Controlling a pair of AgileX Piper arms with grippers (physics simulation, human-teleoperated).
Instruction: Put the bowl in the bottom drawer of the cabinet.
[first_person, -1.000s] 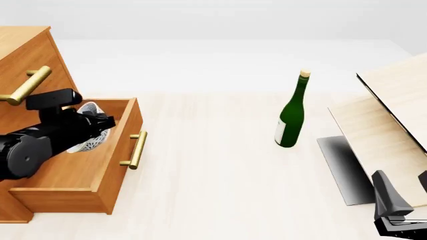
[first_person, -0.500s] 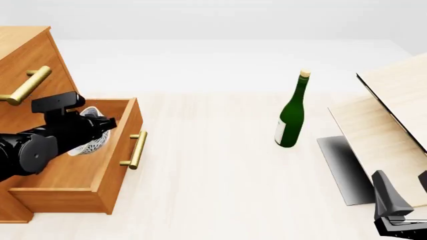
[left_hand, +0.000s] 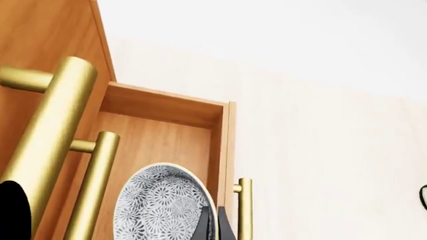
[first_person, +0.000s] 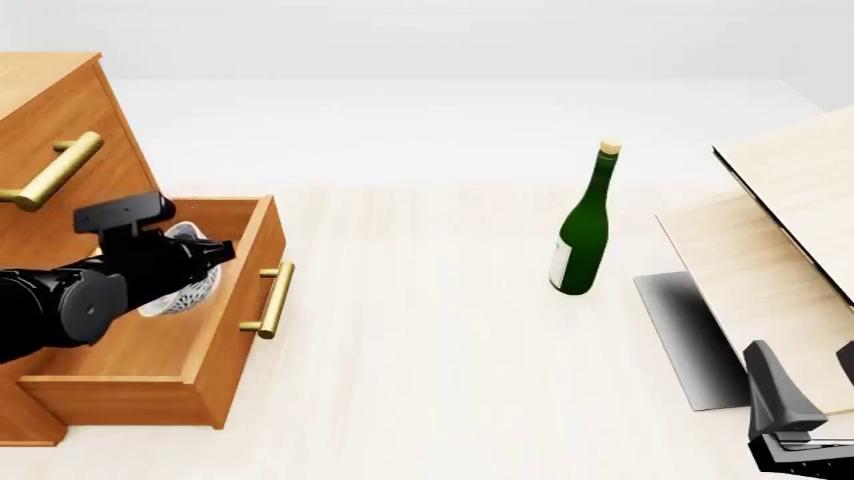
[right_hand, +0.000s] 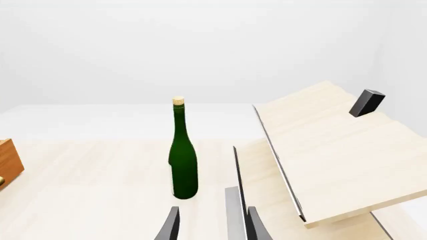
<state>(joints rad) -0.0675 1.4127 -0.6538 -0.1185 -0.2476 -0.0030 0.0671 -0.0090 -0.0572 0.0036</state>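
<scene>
The orange-brown cabinet (first_person: 54, 110) stands at the far left with its bottom drawer (first_person: 160, 350) pulled open. My left gripper (first_person: 207, 255) reaches over the drawer's inside, shut on the rim of the speckled white bowl (first_person: 184, 292), which hangs tilted just above the drawer floor and is partly hidden by the arm. The left wrist view shows the bowl (left_hand: 163, 205) pinched at its edge by the left gripper (left_hand: 213, 227), inside the bottom drawer (left_hand: 167, 135). My right gripper (right_hand: 212, 227) is open and holds nothing, low at the front right (first_person: 801, 420).
A green wine bottle (first_person: 582, 235) stands mid-table, right of the drawer. Pale tilted boards (first_person: 774, 230) over a grey plate (first_person: 687, 330) fill the right side. Brass bar handles stick out from the drawer front (first_person: 274, 298) and from an upper drawer (first_person: 54, 170).
My left arm has shifted slightly lower and nearer, carrying the bowl a little deeper into the open drawer. The right arm has stayed still.
</scene>
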